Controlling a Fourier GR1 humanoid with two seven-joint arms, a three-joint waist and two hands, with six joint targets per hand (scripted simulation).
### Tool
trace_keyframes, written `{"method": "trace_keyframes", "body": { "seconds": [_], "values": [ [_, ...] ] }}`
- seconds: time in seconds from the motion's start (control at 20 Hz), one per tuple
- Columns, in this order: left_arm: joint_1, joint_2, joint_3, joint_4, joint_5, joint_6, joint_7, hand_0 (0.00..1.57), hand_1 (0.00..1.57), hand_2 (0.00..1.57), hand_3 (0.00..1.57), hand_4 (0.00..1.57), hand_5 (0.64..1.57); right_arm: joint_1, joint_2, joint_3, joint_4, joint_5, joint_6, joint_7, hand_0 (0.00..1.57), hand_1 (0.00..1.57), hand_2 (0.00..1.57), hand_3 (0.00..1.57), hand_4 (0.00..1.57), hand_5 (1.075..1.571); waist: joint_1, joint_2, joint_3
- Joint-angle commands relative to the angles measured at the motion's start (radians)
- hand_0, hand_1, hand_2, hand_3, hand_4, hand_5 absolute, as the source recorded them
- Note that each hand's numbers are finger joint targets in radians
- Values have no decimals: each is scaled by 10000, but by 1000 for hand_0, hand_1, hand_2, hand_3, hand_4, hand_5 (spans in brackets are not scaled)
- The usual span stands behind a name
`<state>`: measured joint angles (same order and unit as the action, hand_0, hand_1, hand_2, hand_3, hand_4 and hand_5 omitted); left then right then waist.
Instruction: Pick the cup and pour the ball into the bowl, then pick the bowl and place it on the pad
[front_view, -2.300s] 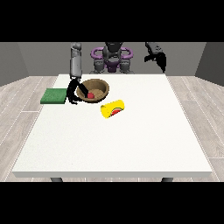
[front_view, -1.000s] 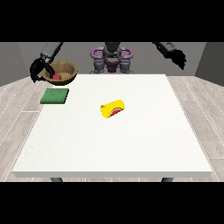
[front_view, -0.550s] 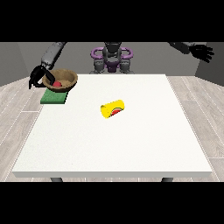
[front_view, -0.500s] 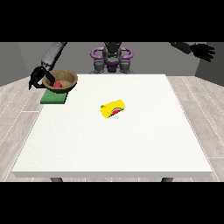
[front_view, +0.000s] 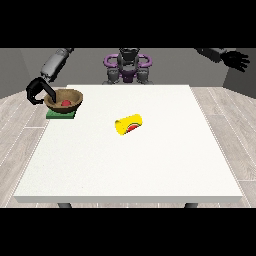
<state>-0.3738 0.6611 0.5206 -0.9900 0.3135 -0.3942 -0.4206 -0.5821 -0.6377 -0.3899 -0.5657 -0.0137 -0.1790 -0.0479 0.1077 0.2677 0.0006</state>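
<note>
A big white table (front_view: 130, 165) fills most of the view, and the robot (front_view: 128, 65) stands at its far side. A brown bowl (front_view: 64, 99) sits on top of a green pad (front_view: 61, 114) near the far left corner of the table. A red ball (front_view: 65, 102) lies inside the bowl. The hand at the view's left (front_view: 38, 90) is black and is at the left rim of the bowl, with its fingers curled around that rim. A yellow cup (front_view: 129, 124) lies on its side near the middle of the table, well apart from the bowl. One end faces the view's left, and red and green show on the outside of it. The hand at the view's right (front_view: 236, 60) is up in the air, far off to the right of the table and touching nothing. Its fingers are spread apart.
</note>
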Motion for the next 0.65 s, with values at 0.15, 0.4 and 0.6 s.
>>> {"method": "trace_keyframes", "body": {
  "seconds": [0.15,0.4,0.6],
  "values": [
    [-20,55,-236,-254,-138,380,704,0,0,0,0,1178,1550,-354,-41,266,339,76,491,504,0,0,184,118,0,1392,-51,-731,-1],
    [312,-2006,-1840,-2220,-433,1197,1986,0,0,0,0,902,1559,-322,-610,310,914,188,1056,950,0,0,0,0,0,1354,80,-2105,11],
    [467,-1776,-1754,-927,-608,1185,2373,0,0,0,0,902,1559,-1123,756,939,-332,65,1441,1545,0,0,0,0,476,1434,-741,-3674,-25]
  ]
}}
